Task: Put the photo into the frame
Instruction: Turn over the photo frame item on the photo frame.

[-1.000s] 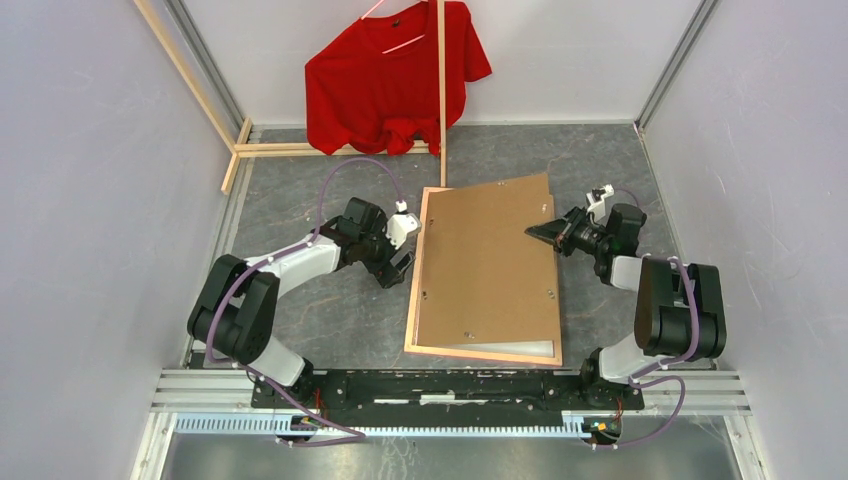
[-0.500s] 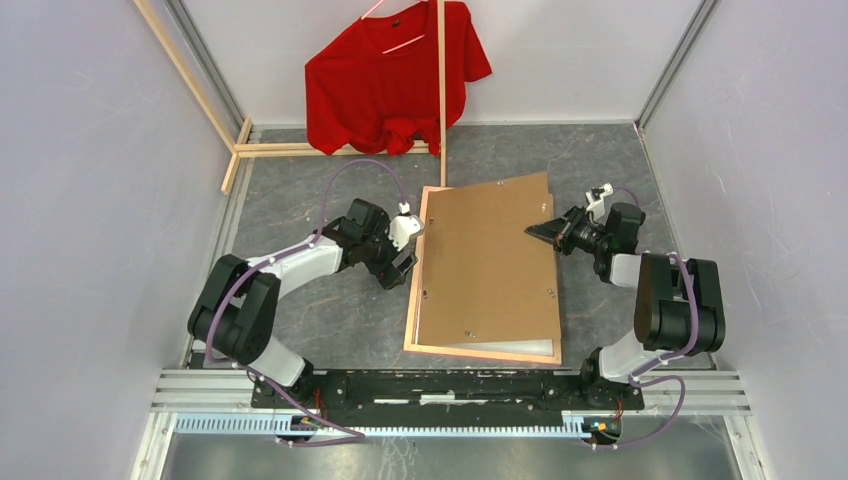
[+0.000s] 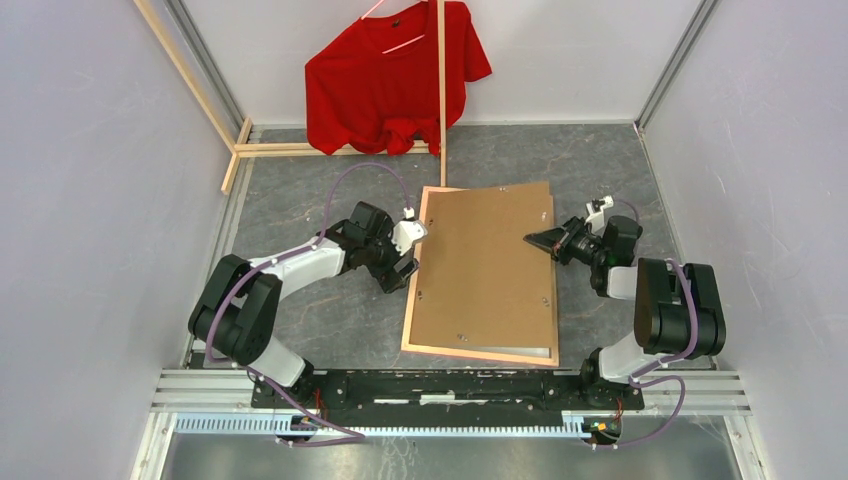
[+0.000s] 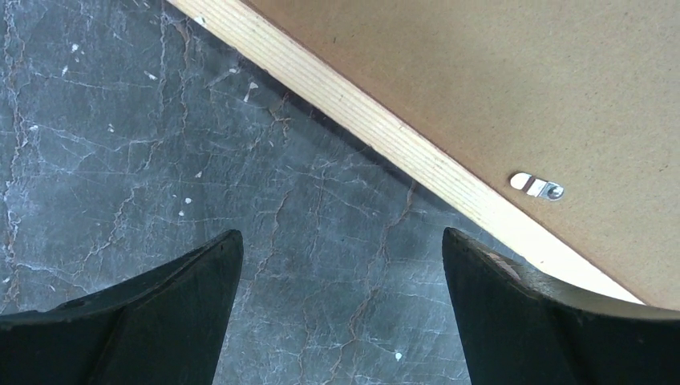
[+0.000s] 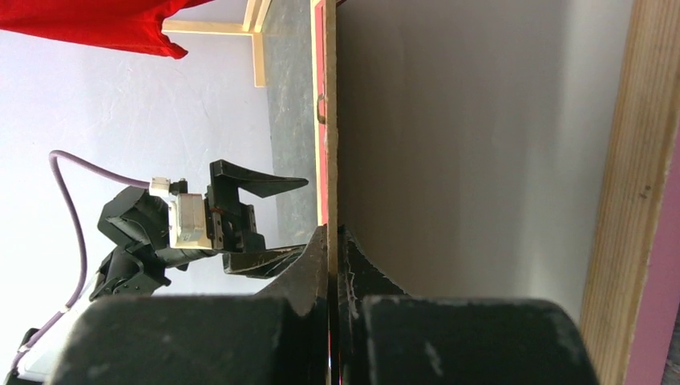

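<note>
The frame (image 3: pixel 411 305) lies back up on the table, its pale wood rim showing. The brown backing board (image 3: pixel 485 265) lies over it, raised along its right edge. My right gripper (image 3: pixel 531 240) is shut on that right edge; in the right wrist view (image 5: pixel 330 250) the jaws pinch the thin board (image 5: pixel 329 120). Under the board the photo's white back (image 5: pixel 465 144) rests inside the frame's wood rim (image 5: pixel 641 184); a pale strip of it (image 3: pixel 510 351) shows at the near end. My left gripper (image 3: pixel 404 264) is open and empty beside the frame's left edge (image 4: pixel 385 132).
A red shirt (image 3: pixel 395 75) hangs on a wooden-stick rack (image 3: pixel 441 80) at the back. Grey walls close in on both sides. A metal tab (image 4: pixel 537 186) sits on the board near the frame's left rim.
The backing board has swung from a skewed angle to nearly square with the frame, and its far right corner sits lower. My left gripper has edged closer to the frame.
</note>
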Motion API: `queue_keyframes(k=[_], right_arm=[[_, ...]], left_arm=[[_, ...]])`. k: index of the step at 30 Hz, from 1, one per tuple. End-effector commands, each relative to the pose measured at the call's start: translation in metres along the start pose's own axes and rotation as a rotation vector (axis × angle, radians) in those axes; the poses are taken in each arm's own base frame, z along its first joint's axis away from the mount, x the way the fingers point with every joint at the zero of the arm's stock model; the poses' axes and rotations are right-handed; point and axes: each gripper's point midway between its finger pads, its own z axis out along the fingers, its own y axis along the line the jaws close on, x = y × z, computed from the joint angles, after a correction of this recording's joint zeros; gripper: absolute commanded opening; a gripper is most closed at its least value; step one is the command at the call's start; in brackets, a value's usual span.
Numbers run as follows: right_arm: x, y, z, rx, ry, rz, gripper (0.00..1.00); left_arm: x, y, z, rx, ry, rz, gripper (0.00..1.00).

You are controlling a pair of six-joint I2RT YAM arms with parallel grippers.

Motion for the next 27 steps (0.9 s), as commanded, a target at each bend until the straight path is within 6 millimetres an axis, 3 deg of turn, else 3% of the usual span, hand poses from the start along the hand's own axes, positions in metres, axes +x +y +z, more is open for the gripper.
queue_keyframes(k=[1, 7, 13, 18, 21, 27], right_arm=[[-0.004, 0.014, 0.007, -0.031, -0.013, -0.092, 0.00], [0.003, 0.002, 0.020, 0.075, 0.044, -0.173, 0.12], [0.009, -0.007, 0.023, 0.157, 0.064, -0.222, 0.33], [0.003, -0.013, 0.021, 0.310, 0.089, -0.355, 0.59], [-0.006, -0.011, 0.015, 0.407, 0.100, -0.434, 0.95], [-0.015, -0.010, 0.003, 0.527, 0.106, -0.515, 0.98]], left_arm=[[-0.002, 0.000, 0.005, -0.003, -0.011, 0.051, 1.00], [-0.002, -0.001, 0.003, -0.004, -0.012, 0.052, 1.00], [0.000, 0.002, -0.002, -0.027, 0.003, 0.070, 1.00], [-0.001, 0.007, -0.008, -0.058, 0.006, 0.079, 1.00], [-0.005, 0.012, -0.012, -0.080, 0.003, 0.084, 1.00], [-0.015, 0.014, -0.017, -0.083, -0.009, 0.087, 1.00]])
